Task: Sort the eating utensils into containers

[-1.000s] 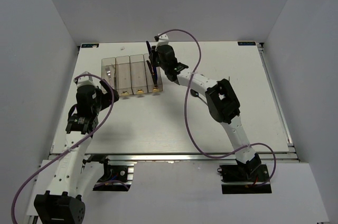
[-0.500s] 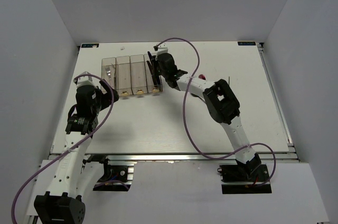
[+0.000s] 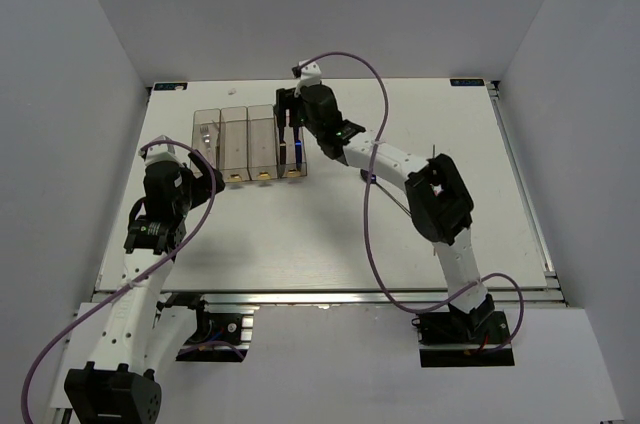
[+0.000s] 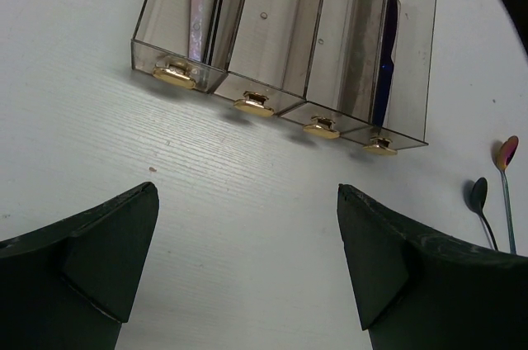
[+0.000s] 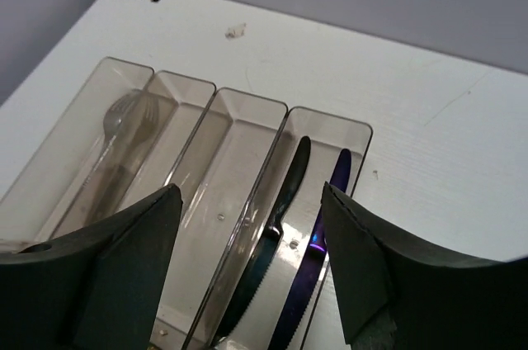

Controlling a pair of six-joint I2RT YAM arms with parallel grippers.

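Note:
The containers (image 3: 234, 142) are a row of clear bins at the table's back left. My right gripper (image 3: 292, 122) hovers open over the rightmost bin (image 5: 328, 123), nothing between its fingers. In that bin lie a black knife (image 5: 282, 216) and a blue knife (image 5: 323, 244), side by side. Two silver forks (image 5: 124, 129) lie in the leftmost bin. My left gripper (image 4: 246, 191) stands wide open and empty over bare table, in front of the gold tabs (image 4: 252, 103). A pink-bowled spoon (image 4: 506, 153) and a dark spoon (image 4: 478, 194) lie on the table right of the bins.
The two middle bins (image 5: 235, 160) hold nothing I can see. The left wrist view shows thin dark sticks (image 4: 216, 20) beside a silver handle in the leftmost bin. Grey walls close in the white table (image 3: 450, 144) at the back and sides.
My right gripper went from shut on the blue knife to open. The knife now lies in the rightmost bin beside the black one. The left arm has not moved.

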